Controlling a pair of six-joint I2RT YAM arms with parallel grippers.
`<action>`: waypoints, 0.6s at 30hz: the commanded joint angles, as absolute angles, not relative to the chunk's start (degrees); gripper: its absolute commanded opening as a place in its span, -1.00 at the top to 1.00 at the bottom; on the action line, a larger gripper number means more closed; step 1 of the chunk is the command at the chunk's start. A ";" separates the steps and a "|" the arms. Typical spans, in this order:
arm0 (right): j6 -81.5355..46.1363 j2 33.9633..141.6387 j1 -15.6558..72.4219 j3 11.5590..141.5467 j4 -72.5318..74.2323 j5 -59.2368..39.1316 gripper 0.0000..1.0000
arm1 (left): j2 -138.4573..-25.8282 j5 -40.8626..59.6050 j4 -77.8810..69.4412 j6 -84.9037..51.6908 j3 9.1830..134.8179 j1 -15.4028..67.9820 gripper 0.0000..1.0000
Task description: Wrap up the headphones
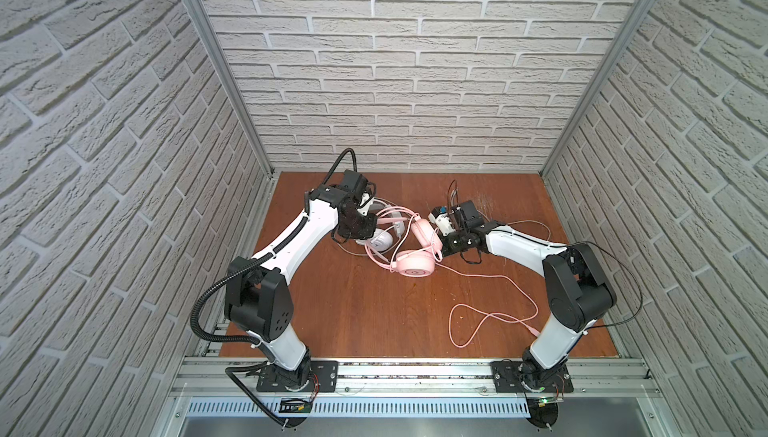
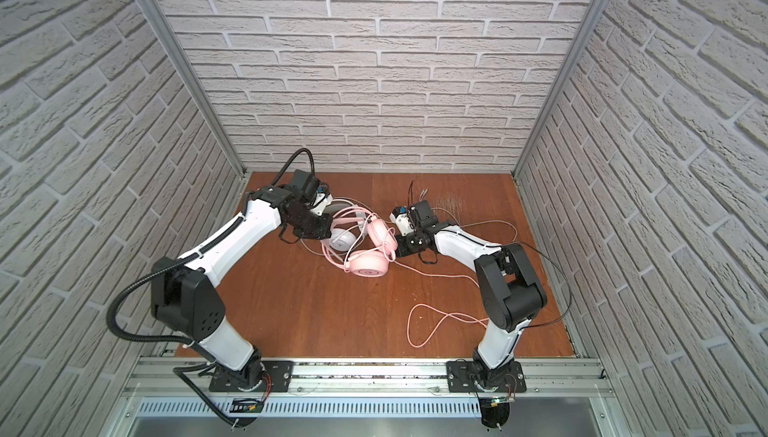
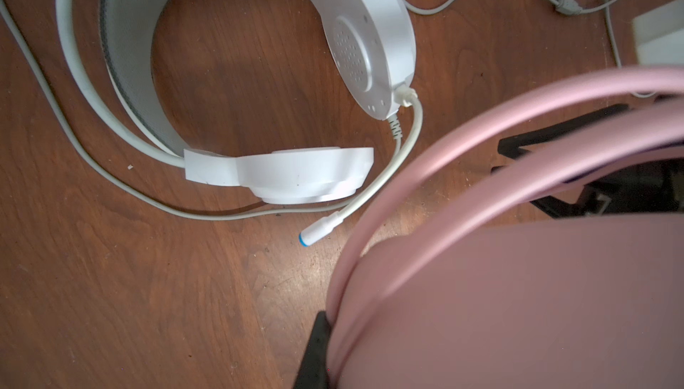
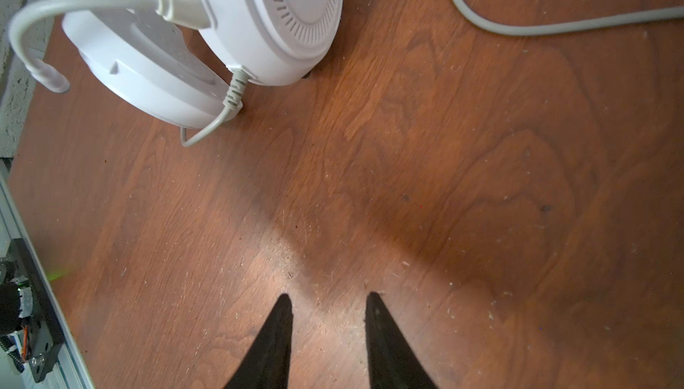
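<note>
With the left claw [image 3: 325, 350] clamped on the pink headset [image 3: 518, 294], the empty, parted right claw [image 4: 327, 317] should take the pink cord [image 1: 490, 314] at 4 o'clock.

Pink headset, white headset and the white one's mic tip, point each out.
Pink headset [image 1: 414, 266]: top view, on the near ear cup.
White headset [image 3: 355, 35]: left wrist view, on an ear cup.
Mic tip [image 3: 304, 239]: left wrist view, on its blue-ringed end.

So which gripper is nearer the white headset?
Left. The left gripper, shut on the pink headset's headband, sits beside the white headset; the right gripper stands open beyond the pink one.
</note>
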State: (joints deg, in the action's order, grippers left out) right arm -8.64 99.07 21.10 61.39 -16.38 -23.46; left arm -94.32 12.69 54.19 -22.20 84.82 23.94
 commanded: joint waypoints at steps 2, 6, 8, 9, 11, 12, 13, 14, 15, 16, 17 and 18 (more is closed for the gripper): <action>-11.43 93.82 20.01 58.72 -11.61 -24.25 0.26 | -91.85 16.44 51.59 -23.12 83.95 23.31 1.00; -12.47 90.62 18.74 56.48 -10.39 -24.44 0.21 | -91.85 16.70 51.16 -23.17 83.25 23.16 1.00; -12.41 89.38 18.22 55.79 -10.50 -24.62 0.19 | -91.85 16.78 51.00 -23.20 83.00 23.07 1.00; -12.31 88.79 18.13 55.47 -10.59 -24.61 0.18 | -91.83 16.77 50.93 -23.17 82.93 22.98 1.00; -11.98 87.56 17.89 54.50 -10.35 -24.67 0.15 | -91.94 16.93 50.82 -23.20 82.72 23.01 1.00; -11.79 86.93 17.85 53.88 -9.92 -25.30 0.12 | -92.02 16.96 50.74 -23.29 82.66 22.95 1.00; -11.54 86.31 17.84 53.26 -9.25 -26.17 0.09 | -92.02 16.96 50.67 -23.23 82.54 22.85 1.00; -11.24 85.78 17.83 52.61 -8.58 -26.95 0.07 | -92.02 17.03 50.56 -23.37 82.53 22.81 1.00; -11.28 85.33 17.79 51.92 -7.74 -27.71 0.04 | -92.02 17.08 50.47 -23.38 82.45 22.81 1.00; -11.53 85.09 17.84 51.33 -6.89 -28.11 0.02 | -92.07 17.22 50.37 -23.39 82.53 22.79 1.00; -11.75 85.12 17.84 51.05 -6.35 -28.21 0.01 | -92.02 17.36 50.28 -23.46 82.58 22.70 1.00; -11.99 85.33 17.78 50.74 -5.71 -28.50 0.00 | -92.03 17.47 50.28 -23.46 82.55 22.74 1.00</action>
